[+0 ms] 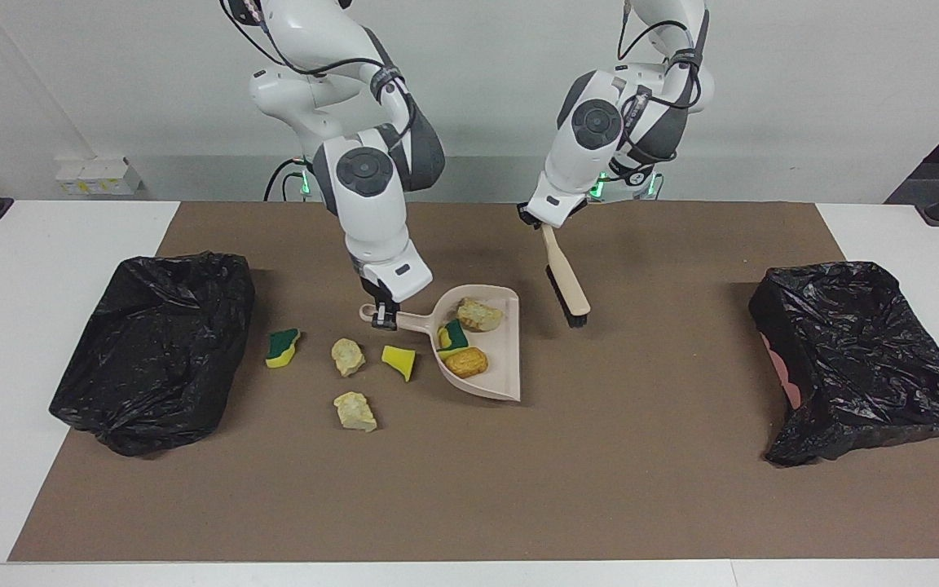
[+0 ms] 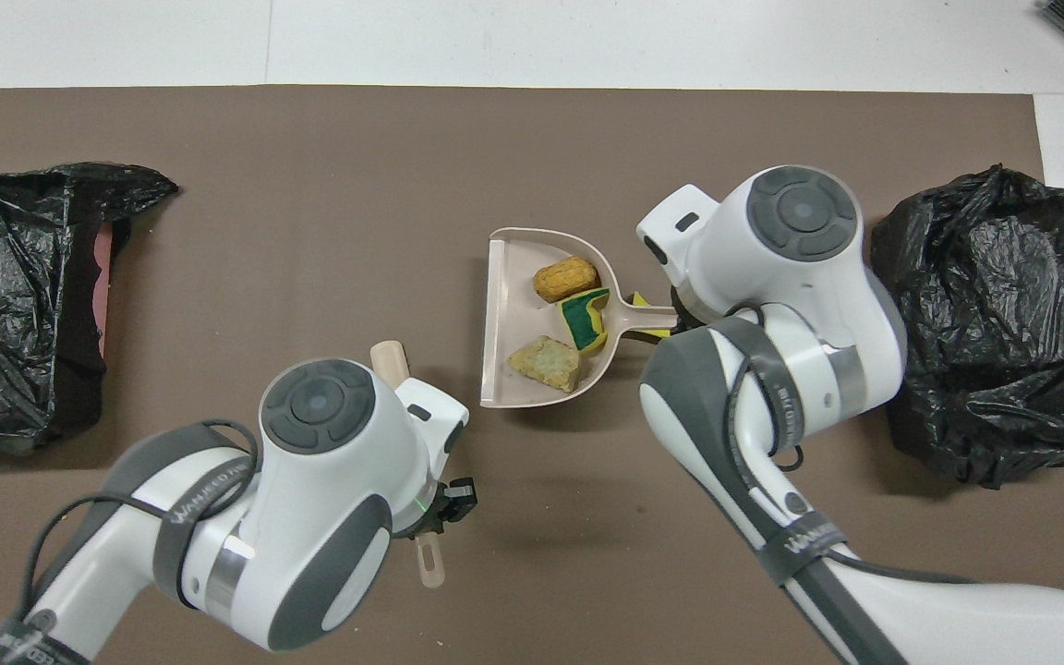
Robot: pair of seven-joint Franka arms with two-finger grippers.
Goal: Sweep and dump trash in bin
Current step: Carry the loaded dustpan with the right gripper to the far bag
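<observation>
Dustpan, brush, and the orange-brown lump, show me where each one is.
dustpan (image 1: 504,367): facing view, on the bare pan floor.
brush (image 1: 561,275): facing view, on the beige back of its head.
orange-brown lump (image 1: 466,362): facing view, on its middle, inside the dustpan.

Matt brown mat (image 1: 600,489), crinkled glossy bin bags (image 1: 156,342)
Smooth beige plastic dustpan (image 1: 498,371) and brush (image 1: 561,273) — porous sponge and crumbly foam trash (image 1: 353,410).
</observation>
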